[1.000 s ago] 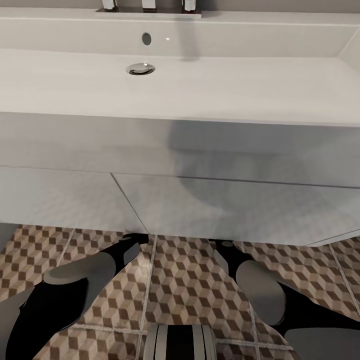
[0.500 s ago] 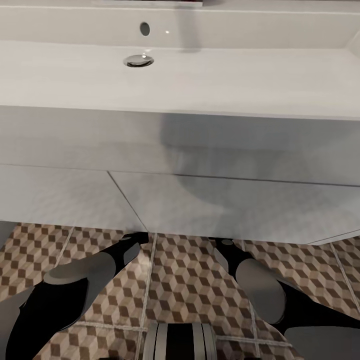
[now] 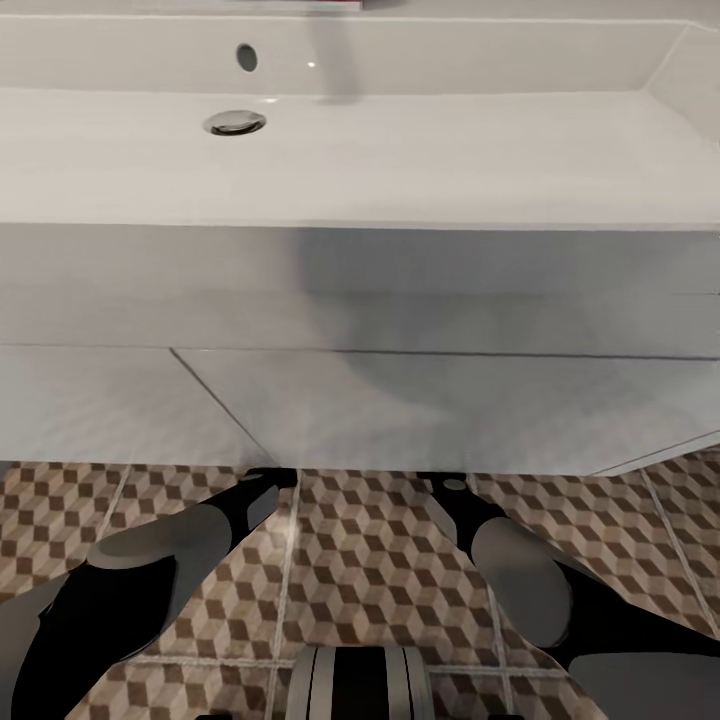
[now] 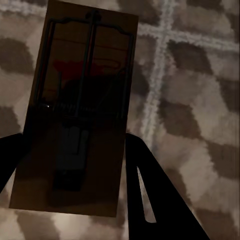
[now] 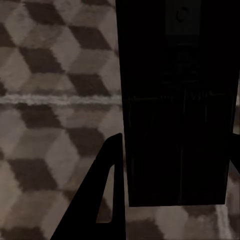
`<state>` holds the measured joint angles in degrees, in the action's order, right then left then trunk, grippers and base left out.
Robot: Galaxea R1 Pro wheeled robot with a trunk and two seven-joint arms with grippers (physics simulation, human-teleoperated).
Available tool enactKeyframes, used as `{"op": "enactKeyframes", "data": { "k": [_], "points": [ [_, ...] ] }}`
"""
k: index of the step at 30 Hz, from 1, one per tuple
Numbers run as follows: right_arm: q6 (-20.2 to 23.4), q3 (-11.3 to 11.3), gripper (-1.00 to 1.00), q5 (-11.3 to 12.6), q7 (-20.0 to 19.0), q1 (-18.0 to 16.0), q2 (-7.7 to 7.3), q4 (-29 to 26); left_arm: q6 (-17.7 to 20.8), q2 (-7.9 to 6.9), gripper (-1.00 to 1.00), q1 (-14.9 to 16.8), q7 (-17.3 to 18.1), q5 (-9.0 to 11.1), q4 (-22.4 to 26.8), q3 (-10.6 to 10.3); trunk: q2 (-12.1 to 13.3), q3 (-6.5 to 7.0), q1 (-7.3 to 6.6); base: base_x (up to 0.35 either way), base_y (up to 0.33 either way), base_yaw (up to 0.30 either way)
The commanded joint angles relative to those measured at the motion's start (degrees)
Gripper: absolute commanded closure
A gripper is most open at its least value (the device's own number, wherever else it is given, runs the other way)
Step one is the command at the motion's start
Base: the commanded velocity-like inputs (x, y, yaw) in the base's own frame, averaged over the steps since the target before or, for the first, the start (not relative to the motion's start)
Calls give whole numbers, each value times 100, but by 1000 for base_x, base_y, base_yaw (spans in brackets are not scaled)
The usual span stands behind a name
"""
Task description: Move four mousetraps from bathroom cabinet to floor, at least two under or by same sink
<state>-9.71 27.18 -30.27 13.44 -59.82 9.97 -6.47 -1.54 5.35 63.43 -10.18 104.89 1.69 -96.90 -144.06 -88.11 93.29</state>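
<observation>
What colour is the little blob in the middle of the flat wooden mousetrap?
Red. The flat brown wooden mousetrap carries a red patch under its dark wire parts, clearest in the left wrist view.

Matt brown wooden mousetrap [image 4: 75,115] with dark metal wire; smooth white sink [image 3: 400,160], glossy chrome drain [image 3: 234,122]; matt patterned tiles [image 3: 370,570].

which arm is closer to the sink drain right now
Left. The left arm points under the sink front roughly in line with the drain; the right arm sits further to the robot's right, well off to the drain's side.
</observation>
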Motion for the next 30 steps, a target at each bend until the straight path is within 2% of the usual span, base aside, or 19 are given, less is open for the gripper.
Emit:
{"op": "enactKeyframes", "data": {
  "k": [1, 8, 22, 30],
  "points": [
    [-23, 50, 100, -41, 0, -3, 3, 5, -13, -2, 100, 2, -39, 31, 16, -48, -1, -3, -1, 0, 0, -36],
    [-23, 50, 100, -41, 0, -4, 3, 5, -13, -4, 100, 2, -37, 31, 16, -48, -1, -6, -1, 0, 0, -11],
    [-23, 50, 100, -41, 0, -2, 3, 5, -13, -8, 100, 2, -37, 31, 16, -48, -1, -120, -1, 0, 0, 0],
    [-23, 50, 100, -41, 0, -3, 3, 5, -13, -10, 100, 9, -37, 33, 12, -48, -1, -136, -1, 0, 0, 0]
  ]
}}
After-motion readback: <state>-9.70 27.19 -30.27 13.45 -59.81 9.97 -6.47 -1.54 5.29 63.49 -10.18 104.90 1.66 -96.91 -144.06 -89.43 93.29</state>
